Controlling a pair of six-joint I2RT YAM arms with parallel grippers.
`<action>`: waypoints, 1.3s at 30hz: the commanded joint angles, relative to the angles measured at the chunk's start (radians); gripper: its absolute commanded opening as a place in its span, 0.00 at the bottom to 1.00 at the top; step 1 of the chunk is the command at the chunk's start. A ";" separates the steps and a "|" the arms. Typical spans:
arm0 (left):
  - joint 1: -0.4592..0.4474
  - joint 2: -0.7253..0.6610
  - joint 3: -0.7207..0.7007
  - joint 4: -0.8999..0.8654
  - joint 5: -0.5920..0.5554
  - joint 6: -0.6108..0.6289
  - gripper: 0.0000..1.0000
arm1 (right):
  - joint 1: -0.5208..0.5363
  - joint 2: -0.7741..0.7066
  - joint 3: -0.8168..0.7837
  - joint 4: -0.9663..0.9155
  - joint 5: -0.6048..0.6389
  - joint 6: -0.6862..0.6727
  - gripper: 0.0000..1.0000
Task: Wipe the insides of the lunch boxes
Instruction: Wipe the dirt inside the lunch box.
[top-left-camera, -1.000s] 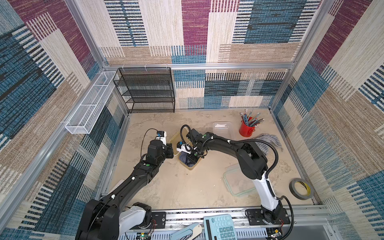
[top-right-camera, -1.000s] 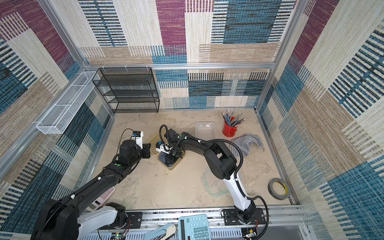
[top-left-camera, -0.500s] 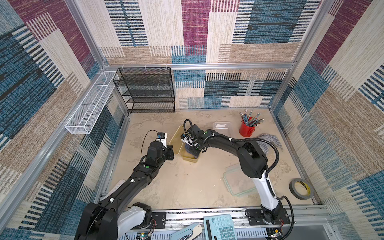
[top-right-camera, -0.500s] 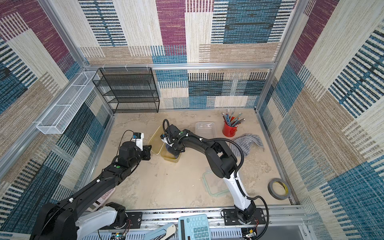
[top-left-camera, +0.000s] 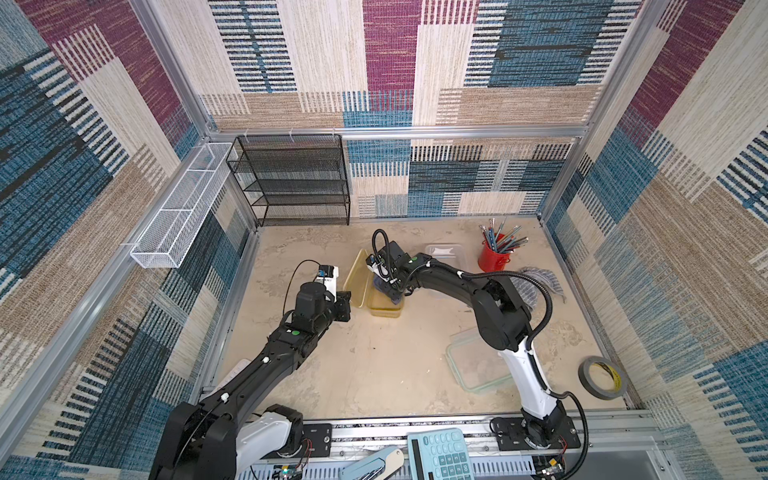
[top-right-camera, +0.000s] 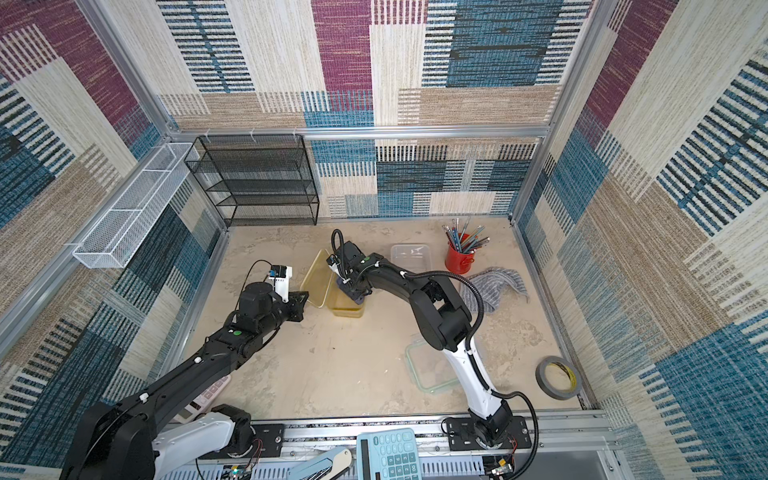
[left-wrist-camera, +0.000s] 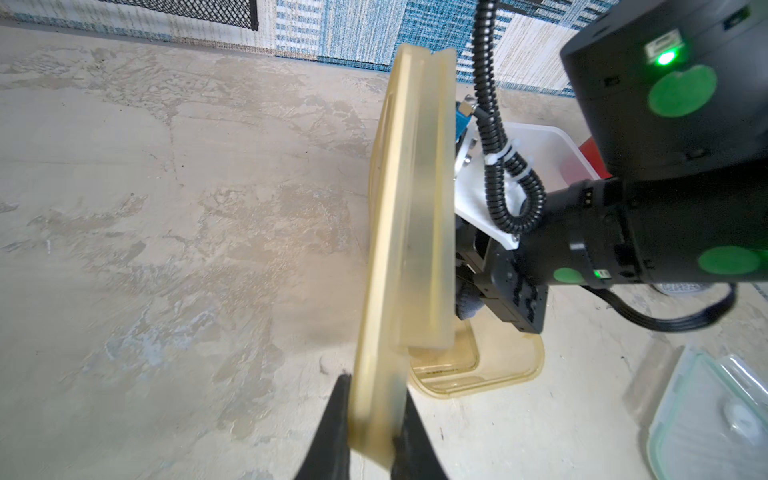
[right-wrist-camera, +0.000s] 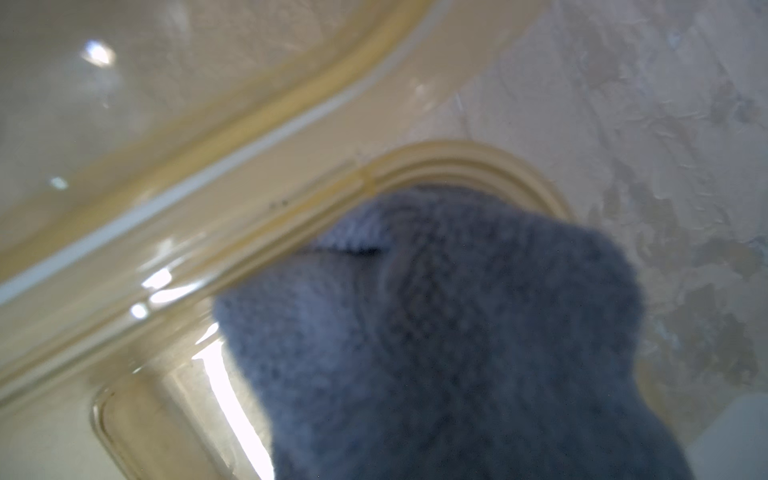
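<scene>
The left gripper (left-wrist-camera: 372, 419), clamped on the amber lid (left-wrist-camera: 409, 216), has tipped it upright. The right gripper (top-left-camera: 392, 294), closed on a blue cloth (right-wrist-camera: 457, 332), now wipes inside the amber lunch box (top-left-camera: 385, 309).

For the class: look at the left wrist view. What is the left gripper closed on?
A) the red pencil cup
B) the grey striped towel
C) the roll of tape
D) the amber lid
D: the left gripper pinches the edge of the amber lid, which stands on edge next to the amber lunch box.
</scene>
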 joint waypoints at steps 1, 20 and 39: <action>0.002 0.013 0.015 -0.035 0.068 0.008 0.02 | -0.029 0.005 -0.040 0.060 0.144 0.037 0.10; 0.002 0.094 0.043 0.018 0.145 -0.035 0.02 | 0.044 -0.101 -0.167 0.291 -0.288 0.093 0.09; 0.002 0.122 0.105 -0.022 0.007 -0.008 0.02 | 0.096 -0.151 -0.273 0.031 -0.530 0.004 0.12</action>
